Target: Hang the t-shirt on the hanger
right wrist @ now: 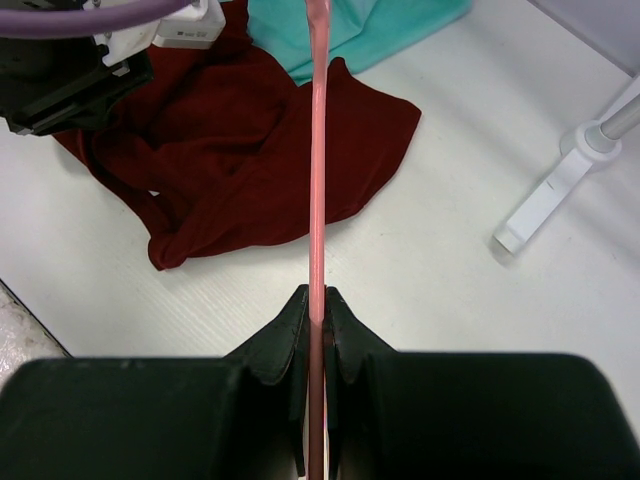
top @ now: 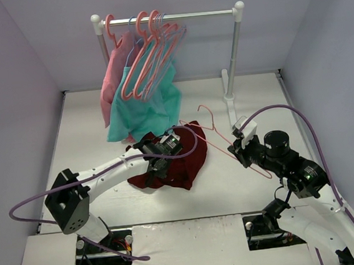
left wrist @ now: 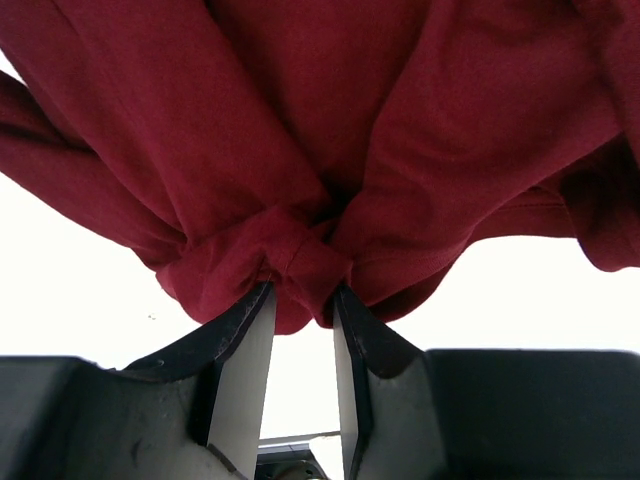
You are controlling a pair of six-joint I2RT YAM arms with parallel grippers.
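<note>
1. The left end effector (left wrist: 303, 295) is closing on a bunched fold of the t-shirt (left wrist: 330, 120). Both fingers (left wrist: 243, 370) press into the cloth, which fans out from the pinch.
2. The right end effector (right wrist: 318, 300) is clamped tight on a thin bar of the hanger (right wrist: 318, 150). The bar runs straight out from the jaws towards the far left of the surface (top: 89, 128).
3. The t-shirt lies crumpled around the middle of the surface, slightly left of centre. In the right wrist view its near and right edges rest flat on the surface. How much of the gripped part is raised cannot be told.
4. The hanger is held above the surface. Its hook end reaches over the t-shirt's right side, and its other end points back towards the near right corner.
5. The t-shirt's far edge sits just under the hem of the teal garment (top: 146, 107), so room is tight there.
6. Bare surface shows between the t-shirt and the right edge, in a strip along the near edge, and beside the left edge.
7. The rack rail (top: 172, 17) spans the far edge and carries the pink garment (top: 112, 82), the teal one and the spare hangers (top: 147, 54), all bunched at its left end.
8. The rack foot (right wrist: 545, 195) stands near the far right corner, well apart from the t-shirt.
</note>
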